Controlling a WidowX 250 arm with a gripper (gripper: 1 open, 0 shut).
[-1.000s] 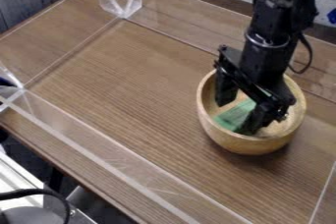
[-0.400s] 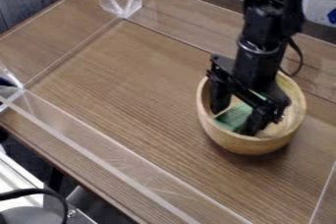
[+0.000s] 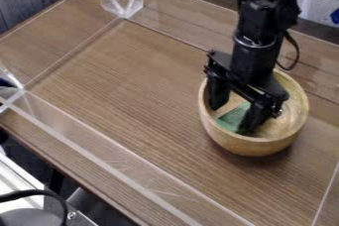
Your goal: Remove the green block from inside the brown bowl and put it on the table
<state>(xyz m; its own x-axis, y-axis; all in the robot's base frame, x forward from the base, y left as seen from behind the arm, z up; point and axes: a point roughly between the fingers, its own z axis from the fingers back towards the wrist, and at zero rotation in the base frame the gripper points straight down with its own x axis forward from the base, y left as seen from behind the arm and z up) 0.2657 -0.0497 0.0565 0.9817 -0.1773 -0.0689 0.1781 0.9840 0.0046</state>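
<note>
My fingers (image 3: 228, 98) stand spread as wide as they go, pointing straight down into the brown bowl (image 3: 252, 136), one on either side of the green block (image 3: 239, 120). Nothing is clamped yet. The block lies inside the bowl, in the half nearer its left rim, partly hidden behind my near finger, so I cannot tell whether my tips touch it or the bowl's floor.

What worries me is the bowl's curve. The block rests on a sloping wooden floor, so I judge that if I close off-centre or across its long side, it could pivot and skid along the curve instead of seating between my pads. My near finger also sits close to the bowl's thick rim; pressing lower there could catch the wall and drag the whole bowl across the table (image 3: 119, 91), or tip it. A shallow pinch might hold only the block's top edge, and then it may drop back into the bowl as I lift. Plenty of bare wood lies left of the bowl for setting it down.
</note>
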